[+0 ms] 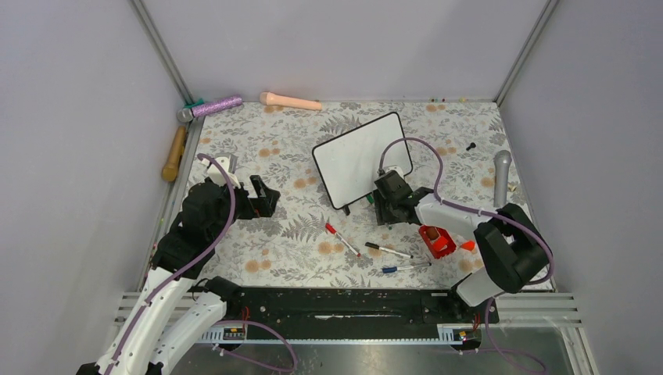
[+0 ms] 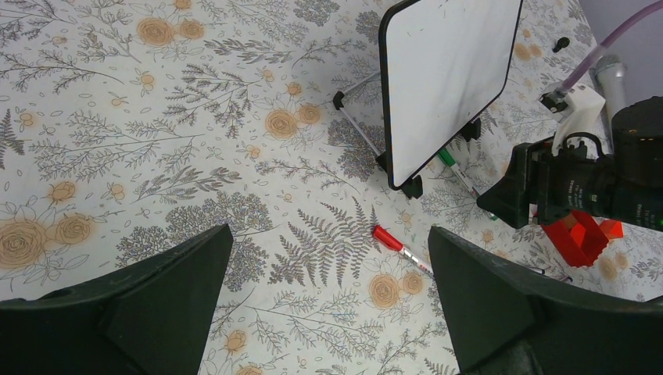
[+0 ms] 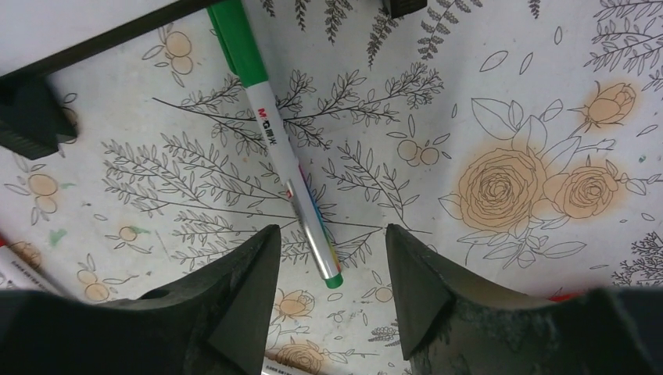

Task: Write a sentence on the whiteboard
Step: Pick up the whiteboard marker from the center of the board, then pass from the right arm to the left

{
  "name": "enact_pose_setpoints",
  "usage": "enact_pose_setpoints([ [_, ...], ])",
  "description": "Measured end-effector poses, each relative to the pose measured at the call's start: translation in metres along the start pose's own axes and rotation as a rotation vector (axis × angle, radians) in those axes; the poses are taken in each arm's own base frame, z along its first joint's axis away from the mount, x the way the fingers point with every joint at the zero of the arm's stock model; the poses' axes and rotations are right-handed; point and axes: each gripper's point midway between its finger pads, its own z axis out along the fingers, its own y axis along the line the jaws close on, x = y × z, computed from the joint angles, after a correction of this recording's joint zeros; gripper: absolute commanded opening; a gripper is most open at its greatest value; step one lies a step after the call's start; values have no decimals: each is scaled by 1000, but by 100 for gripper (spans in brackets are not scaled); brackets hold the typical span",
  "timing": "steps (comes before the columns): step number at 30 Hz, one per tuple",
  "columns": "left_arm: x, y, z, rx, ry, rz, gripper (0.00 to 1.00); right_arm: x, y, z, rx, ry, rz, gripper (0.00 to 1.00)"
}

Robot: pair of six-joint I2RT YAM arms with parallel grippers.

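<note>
The whiteboard [image 1: 361, 158] stands tilted on the floral cloth, its white face blank, with no sentence showing; it also shows in the left wrist view [image 2: 446, 78]. A green marker [image 3: 277, 148] lies on the cloth at the board's lower edge, capped end under the frame. My right gripper [image 3: 330, 242] is open, low over the marker's tail end, jaws on either side and apart from it; it shows in the top view [image 1: 383, 205]. My left gripper [image 2: 328, 250] is open and empty over the cloth at the left [image 1: 266, 199].
A red marker [image 1: 342, 238], a black marker [image 1: 388, 250] and a blue marker [image 1: 403, 268] lie in front of the board. A red holder [image 1: 436, 241] sits by the right arm. Two microphones [image 1: 501, 176], a peach roller [image 1: 291, 101] and a wooden handle [image 1: 173, 153] lie at the edges.
</note>
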Motion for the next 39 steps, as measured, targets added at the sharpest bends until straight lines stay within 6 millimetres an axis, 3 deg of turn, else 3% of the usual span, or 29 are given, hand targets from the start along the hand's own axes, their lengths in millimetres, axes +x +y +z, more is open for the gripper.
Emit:
enact_pose_setpoints([
  [3,0,0,0,0,0,0,99,5,-1,5,17,17,2,56],
  [5,0,0,0,0,0,0,99,6,-2,7,22,19,5,49],
  [8,0,0,0,1,0,0,99,9,-1,12,26,30,8,23],
  [11,0,0,0,2,1,0,99,7,0,14,27,24,13,5],
  [16,2,-4,0,21,11,0,99,10,2,7,3,30,14,1],
  [20,7,-13,2,72,40,-1,99,12,6,-23,-71,24,20,1],
  [28,39,-55,25,287,216,-141,95,23,50,-90,-401,114,-10,0],
  [30,52,-64,36,321,285,-226,88,24,58,-106,-474,115,-24,0],
  [32,63,-69,45,336,339,-301,71,23,66,-124,-559,92,-42,0],
  [33,67,-73,49,348,360,-343,67,22,70,-131,-591,83,-48,0],
  [39,66,-96,64,434,405,-518,66,13,98,-167,-810,72,-78,0],
])
